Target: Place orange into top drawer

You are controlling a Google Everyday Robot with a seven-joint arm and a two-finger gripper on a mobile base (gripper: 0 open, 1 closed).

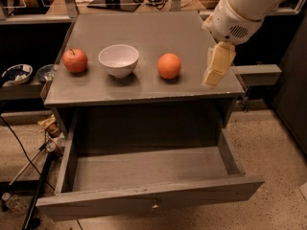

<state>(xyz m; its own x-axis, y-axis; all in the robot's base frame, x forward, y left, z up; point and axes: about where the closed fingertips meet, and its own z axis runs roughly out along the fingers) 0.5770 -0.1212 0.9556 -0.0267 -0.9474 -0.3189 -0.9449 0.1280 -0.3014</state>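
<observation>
The orange sits on the grey cabinet top, right of centre. The top drawer below is pulled wide open and holds nothing; its small metal knob shows on the front panel. My gripper hangs from the white arm at the upper right, above the right part of the cabinet top, a short way to the right of the orange and not touching it. It holds nothing that I can see.
A white bowl stands left of the orange, and a red apple with a dark stem left of that. A shelf with dishes is at the far left. Cables and a stand lie on the floor at the lower left.
</observation>
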